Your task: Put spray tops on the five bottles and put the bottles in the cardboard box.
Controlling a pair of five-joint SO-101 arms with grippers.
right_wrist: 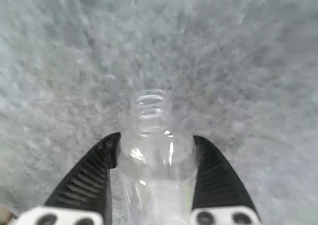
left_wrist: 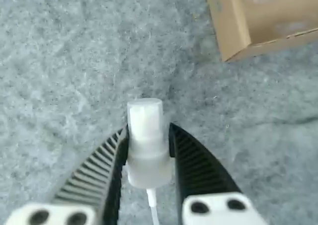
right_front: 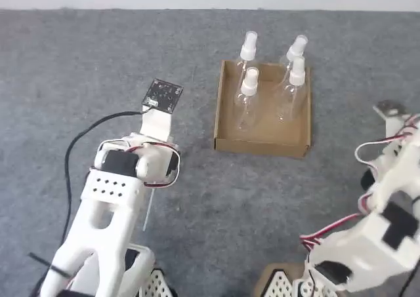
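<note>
Looking across the grey table (right_front: 72, 61) now, what have the two arms got?

Left arm (right_front: 111, 198) is hunched over the near side, just off the cardboard box (right_front: 261, 145). Right arm (right_front: 387, 225) sits out at the other edge, well apart from the box.

And inside the box?

Four bottles standing up, every one with its spray top on: far-left bottle (right_front: 247, 51), far-right bottle (right_front: 296, 50), near-left bottle (right_front: 247, 103), near-right bottle (right_front: 292, 94).

So where's number five?

The open bottle (right_wrist: 151, 155) is in the right gripper (right_wrist: 156, 139). Its black fingers (right_wrist: 94, 170) are clamped one on each side of the shoulder. The clear body runs back between them toward the wrist, and the bare threaded neck (right_wrist: 149, 106) pokes out past the fingertips over the grey surface.

And the top for it?

The loose spray top (left_wrist: 146, 150) is in the left gripper (left_wrist: 147, 130). Ribbed fingers (left_wrist: 194, 165) are pinched on its lower half, one each side. The nozzle end sticks out beyond the tips, and the thin dip tube (left_wrist: 153, 207) trails back toward the wrist. A corner of the box (left_wrist: 233, 26) lies off ahead, apart from the top.
</note>
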